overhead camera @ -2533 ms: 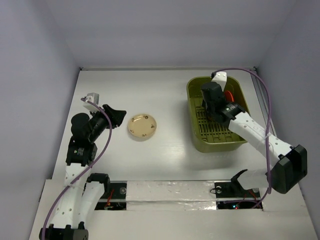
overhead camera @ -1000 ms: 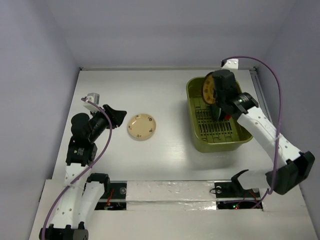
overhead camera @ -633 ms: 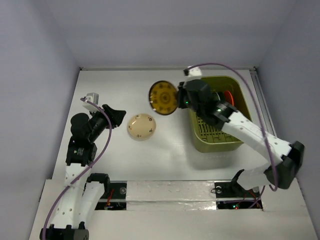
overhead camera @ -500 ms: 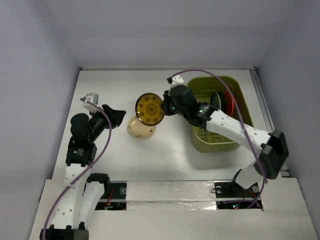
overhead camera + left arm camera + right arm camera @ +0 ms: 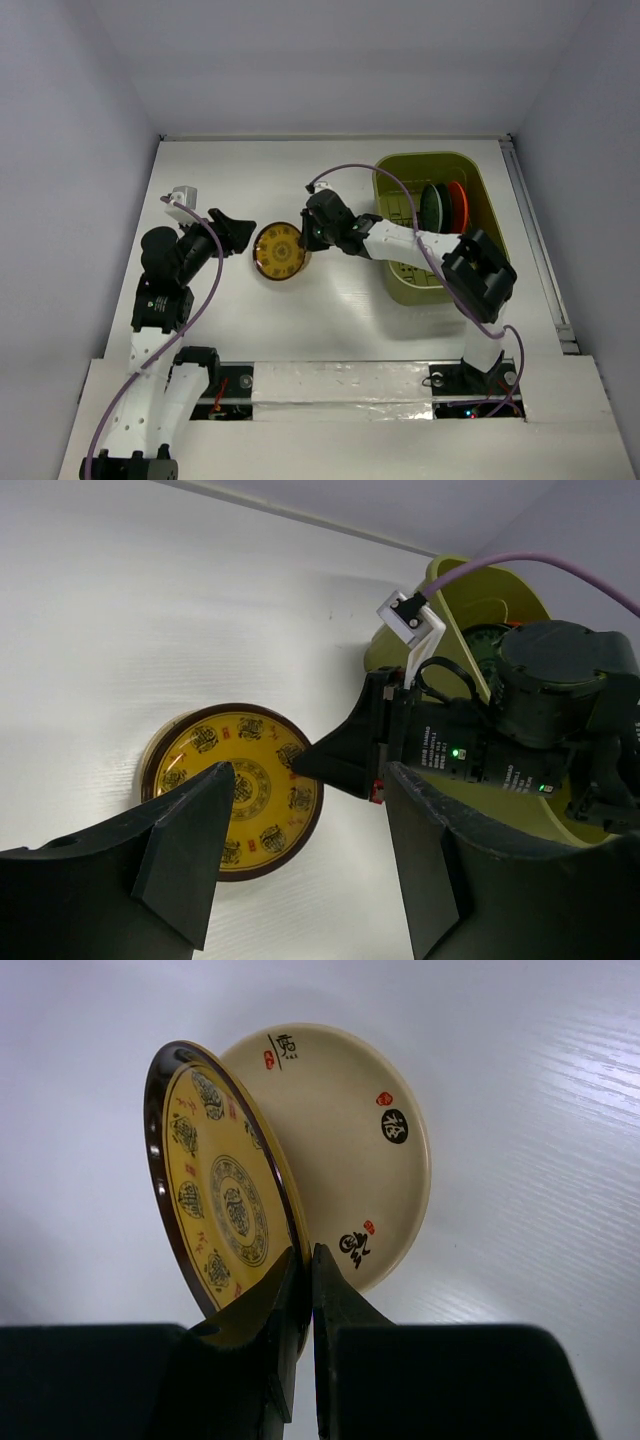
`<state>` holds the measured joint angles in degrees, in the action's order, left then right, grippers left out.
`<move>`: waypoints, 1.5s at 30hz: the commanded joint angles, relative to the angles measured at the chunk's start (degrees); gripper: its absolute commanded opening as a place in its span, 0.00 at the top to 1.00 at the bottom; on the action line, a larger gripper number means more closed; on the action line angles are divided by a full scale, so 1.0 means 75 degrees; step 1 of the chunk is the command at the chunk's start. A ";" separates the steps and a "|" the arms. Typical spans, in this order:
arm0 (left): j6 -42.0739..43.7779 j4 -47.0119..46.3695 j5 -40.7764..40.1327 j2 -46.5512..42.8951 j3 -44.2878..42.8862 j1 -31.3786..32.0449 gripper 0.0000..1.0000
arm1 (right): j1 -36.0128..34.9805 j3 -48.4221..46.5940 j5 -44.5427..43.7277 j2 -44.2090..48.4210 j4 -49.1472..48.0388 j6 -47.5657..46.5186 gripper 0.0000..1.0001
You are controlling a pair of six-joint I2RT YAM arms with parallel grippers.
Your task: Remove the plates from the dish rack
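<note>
A white table [image 5: 230,170] with a faint lengthwise grain fills the view. Pale lavender-grey walls close its far edge [image 5: 330,70], left edge [image 5: 60,200] and right edge [image 5: 590,150]. A thin metal rail [image 5: 535,240] runs along the right edge. A crinkled silver strip [image 5: 340,382] lines the near edge, with a white ledge [image 5: 350,440] below it.

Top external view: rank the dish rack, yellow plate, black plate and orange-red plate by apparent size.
1. dish rack
2. yellow plate
3. black plate and orange-red plate, tied: both stand edge-on, looking alike.
</note>
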<state>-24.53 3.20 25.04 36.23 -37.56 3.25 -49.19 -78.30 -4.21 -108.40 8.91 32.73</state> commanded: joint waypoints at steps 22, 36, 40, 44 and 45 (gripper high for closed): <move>-0.0022 -0.0380 0.0224 -0.0049 -0.0183 -0.0034 0.42 | -0.0051 -0.0305 -0.1896 0.0952 0.0697 -0.0437 0.39; -0.0033 -0.0368 0.0248 -0.0061 -0.0172 -0.0034 0.44 | 0.0474 0.0373 -0.5506 0.3833 0.2724 -0.1493 1.00; -0.0033 -0.0368 0.0248 -0.0049 -0.0172 -0.0034 0.46 | 0.1576 0.0818 -0.5661 0.4105 0.3135 -0.1493 0.97; -0.0022 -0.0368 0.0271 -0.0014 -0.0160 -0.0034 0.57 | 0.2491 0.1252 -0.5546 0.4106 0.3056 -0.1668 0.77; -0.0022 -0.0380 0.0294 -0.0002 -0.0160 -0.0034 0.61 | 0.2597 0.1299 -0.5510 0.4082 0.3008 -0.1692 0.73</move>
<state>-24.64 2.87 26.04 36.25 -37.54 3.25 -31.81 -70.54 -43.66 -77.01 29.45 21.65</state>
